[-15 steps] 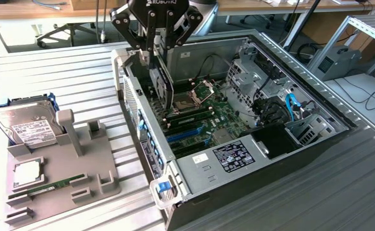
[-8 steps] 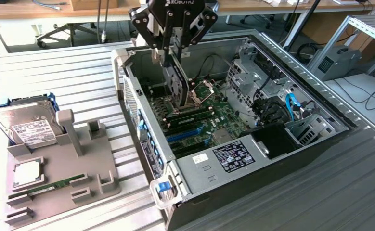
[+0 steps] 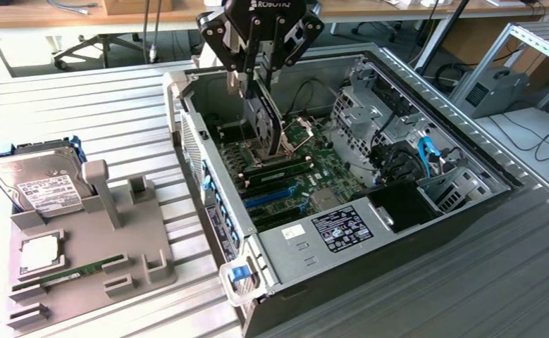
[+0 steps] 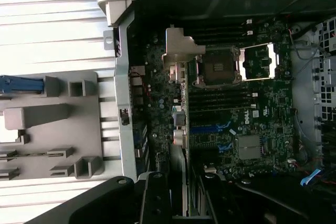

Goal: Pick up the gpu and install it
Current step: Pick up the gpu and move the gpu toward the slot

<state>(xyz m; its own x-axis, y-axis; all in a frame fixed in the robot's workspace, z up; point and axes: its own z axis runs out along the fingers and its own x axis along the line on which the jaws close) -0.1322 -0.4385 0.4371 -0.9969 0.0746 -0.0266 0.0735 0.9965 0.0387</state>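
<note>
My gripper (image 3: pixel 257 86) hangs over the open computer case (image 3: pixel 213 204) and is shut on the gpu (image 3: pixel 270 127). The gpu is a thin dark card held on edge, pointing down toward the motherboard (image 3: pixel 326 176). Its lower end is just above the board, near the memory slots and the open CPU socket (image 3: pixel 301 135). In the wrist view the gpu (image 4: pixel 178 129) appears edge-on, with its silver end bracket (image 4: pixel 181 48) beside the CPU socket. My gripper (image 4: pixel 176 198) grips the card's near end. The blue expansion slots (image 3: pixel 272 196) lie on the board below the card.
A grey holder tray (image 3: pixel 96 239) at the exterior view's left carries a hard drive (image 3: pixel 39 183), a CPU chip (image 3: pixel 39 253) and a green memory stick (image 3: pixel 77 271). Cables and drive cages (image 3: pixel 387 134) fill the case's far side. A blue latch (image 3: pixel 241 271) sits at its near corner.
</note>
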